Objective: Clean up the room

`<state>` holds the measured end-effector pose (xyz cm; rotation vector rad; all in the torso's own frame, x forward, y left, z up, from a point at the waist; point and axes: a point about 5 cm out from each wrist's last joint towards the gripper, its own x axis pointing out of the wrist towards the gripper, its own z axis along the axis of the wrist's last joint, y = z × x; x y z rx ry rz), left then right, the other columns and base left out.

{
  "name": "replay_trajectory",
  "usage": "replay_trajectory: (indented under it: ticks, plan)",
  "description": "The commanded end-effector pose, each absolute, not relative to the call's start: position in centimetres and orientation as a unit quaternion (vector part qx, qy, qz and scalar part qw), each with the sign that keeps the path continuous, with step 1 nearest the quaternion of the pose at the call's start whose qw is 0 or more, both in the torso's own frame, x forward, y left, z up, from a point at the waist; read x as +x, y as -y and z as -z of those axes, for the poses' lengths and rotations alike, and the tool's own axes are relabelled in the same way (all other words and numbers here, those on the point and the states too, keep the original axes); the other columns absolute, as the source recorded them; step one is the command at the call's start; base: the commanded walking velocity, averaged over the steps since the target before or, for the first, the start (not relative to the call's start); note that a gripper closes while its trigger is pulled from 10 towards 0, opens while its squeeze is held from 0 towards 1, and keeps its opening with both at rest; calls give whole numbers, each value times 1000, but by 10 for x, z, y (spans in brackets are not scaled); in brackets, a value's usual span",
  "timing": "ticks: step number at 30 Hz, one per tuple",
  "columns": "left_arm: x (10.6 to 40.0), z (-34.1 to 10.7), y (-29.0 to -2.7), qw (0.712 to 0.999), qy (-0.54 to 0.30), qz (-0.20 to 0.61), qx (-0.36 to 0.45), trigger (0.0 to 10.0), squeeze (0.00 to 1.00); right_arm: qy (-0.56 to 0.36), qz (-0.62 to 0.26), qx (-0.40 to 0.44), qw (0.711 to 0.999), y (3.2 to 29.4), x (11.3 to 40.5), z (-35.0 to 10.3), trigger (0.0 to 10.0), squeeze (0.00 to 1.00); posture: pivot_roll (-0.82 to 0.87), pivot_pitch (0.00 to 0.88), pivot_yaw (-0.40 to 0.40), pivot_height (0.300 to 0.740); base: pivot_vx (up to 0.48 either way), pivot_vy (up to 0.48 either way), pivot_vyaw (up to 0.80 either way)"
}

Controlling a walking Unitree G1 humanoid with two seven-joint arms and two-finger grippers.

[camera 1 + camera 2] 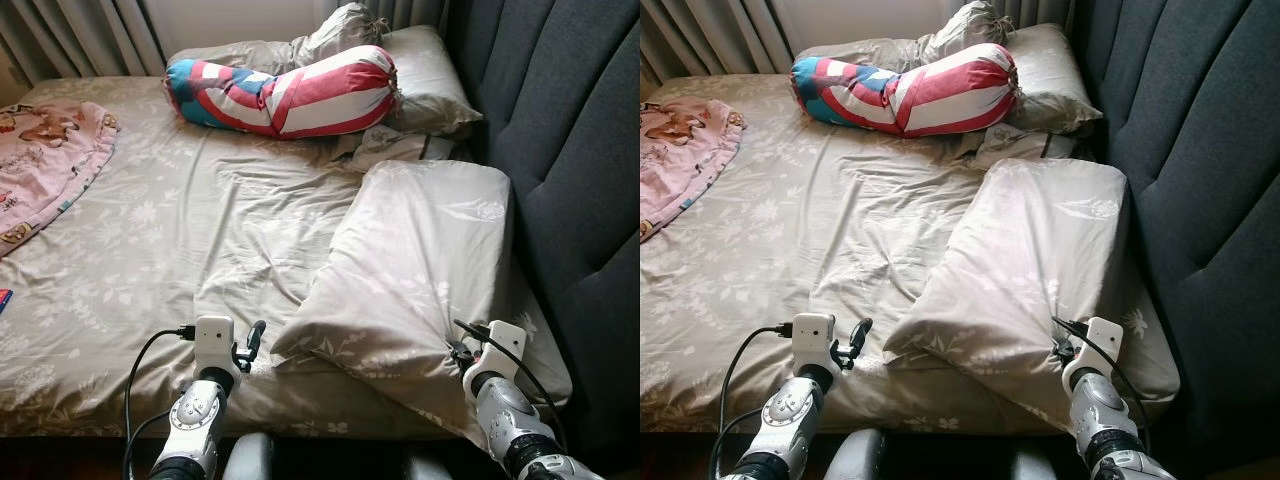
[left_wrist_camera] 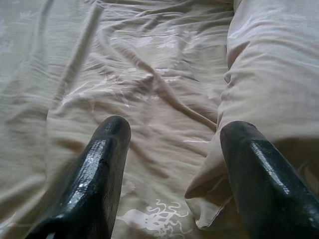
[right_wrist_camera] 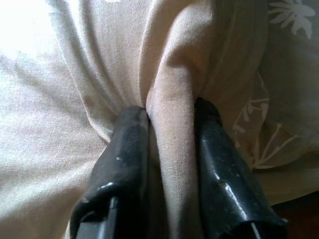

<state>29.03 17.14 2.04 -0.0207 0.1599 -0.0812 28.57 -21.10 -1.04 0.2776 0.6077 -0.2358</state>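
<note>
Pinching a fold of beige floral fabric, the right gripper (image 3: 169, 117) has its jaws clamped on the near right corner of a large pillow (image 1: 415, 270) at the near edge of the bed (image 1: 150, 250). In the right wrist view a ridge of the pillowcase stands squeezed between the two black fingers (image 3: 122, 149).

The left gripper (image 2: 172, 134) hovers low over the rumpled sheet with its jaws apart, its right finger just beside the pillow's near left corner; whether it touches the cloth cannot be told. From the head camera the same gripper (image 1: 252, 340) sits at the near edge of the mattress, a black cable looping off its white wrist housing.

The pillow lies at a slant on the right half of the bed, its far end near the dark grey padded headboard (image 1: 560, 150) that runs along the right side. Beyond it, at the far end of the bed, a red, white and blue striped bolster (image 1: 285, 88) rests against a second beige pillow (image 1: 425, 80), with more bunched bedding behind. A pink blanket (image 1: 45, 160) printed with cartoon figures lies at the far left, well apart from both grippers. Grey curtains (image 1: 80, 35) hang behind the far edge of the bed. No brand, label or legible writing is visible on any of the fabric.
</note>
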Motion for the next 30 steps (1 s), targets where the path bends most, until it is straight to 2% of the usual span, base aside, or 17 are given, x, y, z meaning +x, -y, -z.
replay_trajectory:
  ticks: [1,3,7,10,13,17,21,25,28,29,30]
  plan:
    - [289,-18,-171,995,-87,42,-9,10000,0,-358,125,130,916,206,264,32,0,0,-17,84,40,632,0,0,0]
    - [289,-18,-170,995,-87,43,-10,10000,0,-360,135,114,916,211,264,31,0,0,-22,82,40,632,0,0,0]
    - [289,-17,-168,995,-89,46,-12,10000,0,-322,189,58,926,242,272,15,0,0,-29,76,39,632,0,0,0]
    - [288,-15,-165,994,-94,49,-13,10000,0,-272,254,-36,928,285,279,-13,0,0,-46,68,37,632,0,0,0]
    - [288,-15,-164,994,-95,50,-14,10000,0,-247,282,-50,926,300,282,-25,0,0,-52,65,36,632,0,0,0]
    - [289,-15,-162,994,-95,51,-16,10000,0,-179,362,-88,911,345,282,-63,0,0,-60,68,32,632,0,0,0]
    - [289,-16,-162,994,-95,50,-17,10000,0,-158,384,-107,903,359,281,-76,0,0,-61,70,32,632,0,0,0]
    - [290,-16,-163,994,-94,48,-18,10000,0,-129,432,-132,883,381,275,-96,0,0,-66,74,32,632,0,0,0]
    - [290,-16,-163,994,-96,48,-17,10000,0,-146,413,-113,892,379,276,-91,0,0,-70,74,33,632,0,0,0]
    - [290,-16,-163,994,-96,48,-17,10000,0,-151,397,-100,900,374,279,-87,9647,0,-71,76,34,632,0,0,0]
    - [290,-15,-163,994,-97,49,-17,10000,0,-154,371,-81,912,364,283,-81,10000,0,-69,78,34,632,0,0,0]
